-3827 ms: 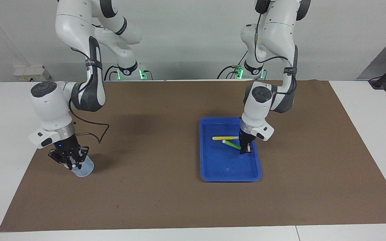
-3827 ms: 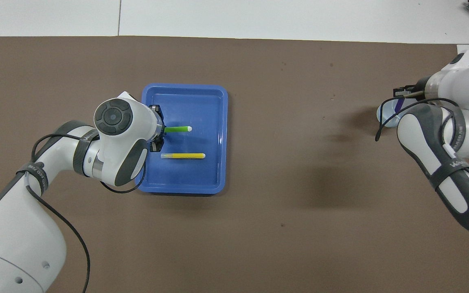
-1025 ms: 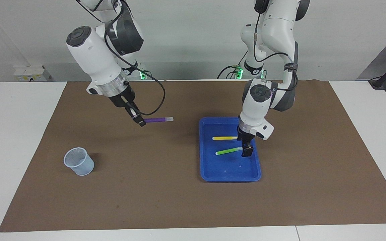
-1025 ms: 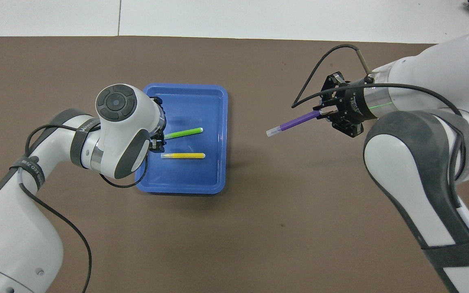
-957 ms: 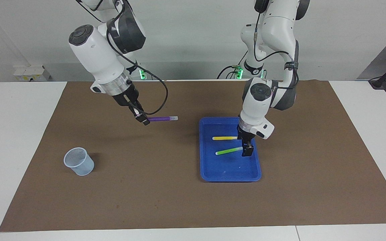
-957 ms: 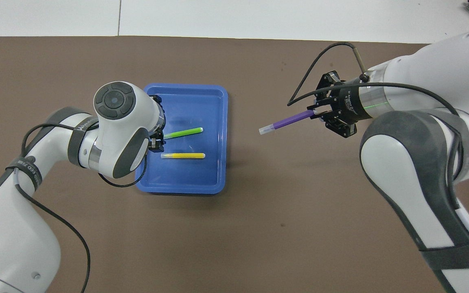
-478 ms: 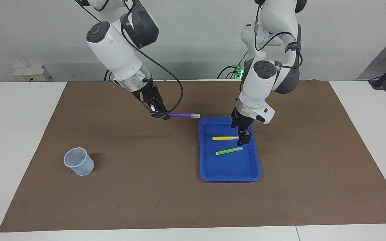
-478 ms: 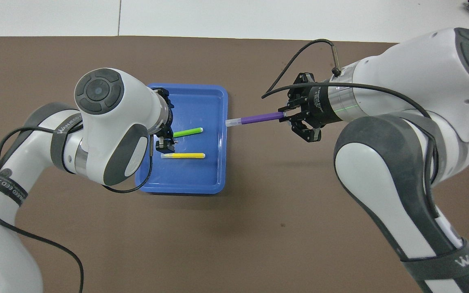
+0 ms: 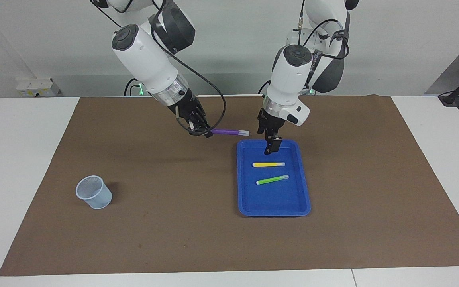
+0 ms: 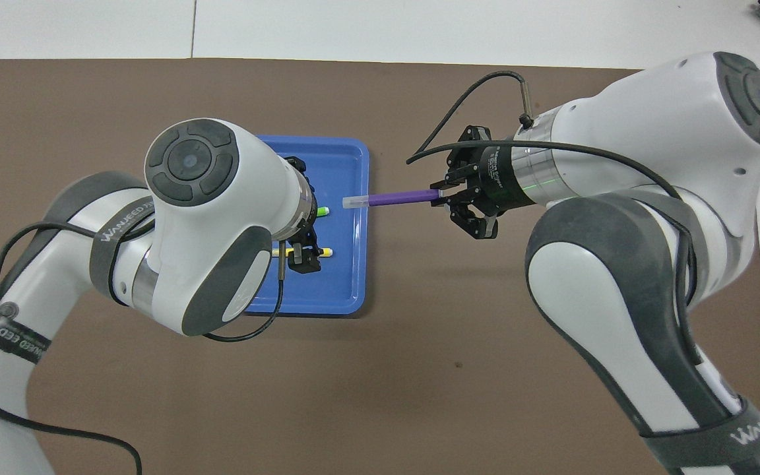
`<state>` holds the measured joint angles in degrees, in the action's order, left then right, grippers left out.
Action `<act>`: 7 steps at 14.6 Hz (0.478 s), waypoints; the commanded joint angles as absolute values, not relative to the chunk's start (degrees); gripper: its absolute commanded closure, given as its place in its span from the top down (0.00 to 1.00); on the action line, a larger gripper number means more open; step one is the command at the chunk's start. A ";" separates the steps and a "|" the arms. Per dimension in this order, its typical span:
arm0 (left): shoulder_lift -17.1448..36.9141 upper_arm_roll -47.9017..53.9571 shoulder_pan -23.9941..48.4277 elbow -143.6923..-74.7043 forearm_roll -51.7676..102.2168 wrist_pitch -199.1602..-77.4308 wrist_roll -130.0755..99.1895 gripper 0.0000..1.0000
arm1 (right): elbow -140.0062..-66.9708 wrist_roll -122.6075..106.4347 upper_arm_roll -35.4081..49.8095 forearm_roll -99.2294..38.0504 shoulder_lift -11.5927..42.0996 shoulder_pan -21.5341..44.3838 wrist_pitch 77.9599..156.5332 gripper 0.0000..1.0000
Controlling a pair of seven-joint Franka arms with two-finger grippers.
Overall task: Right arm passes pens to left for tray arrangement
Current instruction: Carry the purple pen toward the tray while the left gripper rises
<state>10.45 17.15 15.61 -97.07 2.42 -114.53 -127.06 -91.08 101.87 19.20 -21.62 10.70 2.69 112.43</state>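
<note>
The blue tray lies on the brown mat with the yellow pen and the green pen flat in it, side by side and apart. My right gripper is shut on one end of the purple pen. It holds the pen level in the air by the tray's edge, whitish end toward the left gripper. My left gripper hangs open and empty over the tray's middle, a short gap from the pen's tip.
A translucent bluish cup stands upright on the mat toward the right arm's end; the right arm hides it in the overhead view. The brown mat covers most of the white table.
The right gripper carried the purple pen from near the mat's edge by the right arm toward the tray. The left gripper rose from beside the green pen and swung toward the pen's tip.
</note>
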 commanded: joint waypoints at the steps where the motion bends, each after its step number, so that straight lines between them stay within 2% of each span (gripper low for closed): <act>1: 7.74 16.79 15.91 -95.10 4.04 -111.71 -129.46 1.00 | -89.38 103.62 20.21 -23.03 11.78 2.20 111.36 0.00; 7: 5.89 18.72 16.69 -95.45 4.22 -112.41 -130.16 1.00 | -89.47 103.62 20.21 -22.94 11.78 2.29 111.88 0.00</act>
